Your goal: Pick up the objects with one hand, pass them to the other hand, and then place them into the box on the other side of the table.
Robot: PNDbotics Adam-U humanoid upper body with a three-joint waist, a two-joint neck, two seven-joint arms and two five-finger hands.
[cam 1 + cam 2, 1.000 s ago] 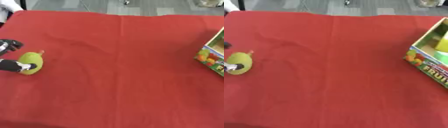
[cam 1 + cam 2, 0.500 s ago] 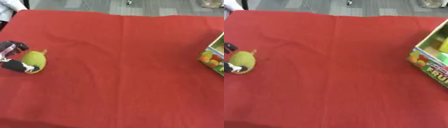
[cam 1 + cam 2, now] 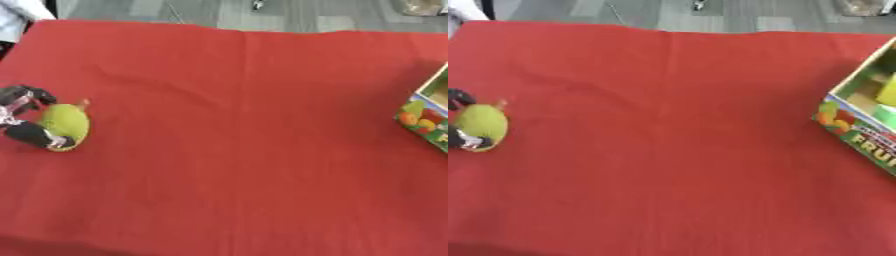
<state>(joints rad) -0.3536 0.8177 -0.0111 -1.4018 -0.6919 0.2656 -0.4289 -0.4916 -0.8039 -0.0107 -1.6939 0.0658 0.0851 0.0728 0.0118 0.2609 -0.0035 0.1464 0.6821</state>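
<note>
A green pear-shaped fruit [image 3: 66, 124] with a small orange stem lies on the red tablecloth at the far left. My left hand [image 3: 24, 116] is curled round it from the left, fingers above and thumb below. At the right edge stands the fruit box [image 3: 859, 131], open at the top, with yellow and green things inside. The right hand shows in neither view.
The red cloth [image 3: 245, 150] covers the whole table. Grey floor runs along the far edge, and a white sleeve [image 3: 22, 12] shows at the far left corner.
My left hand and the green fruit have stayed in about the same place. The pictures have shifted slightly.
</note>
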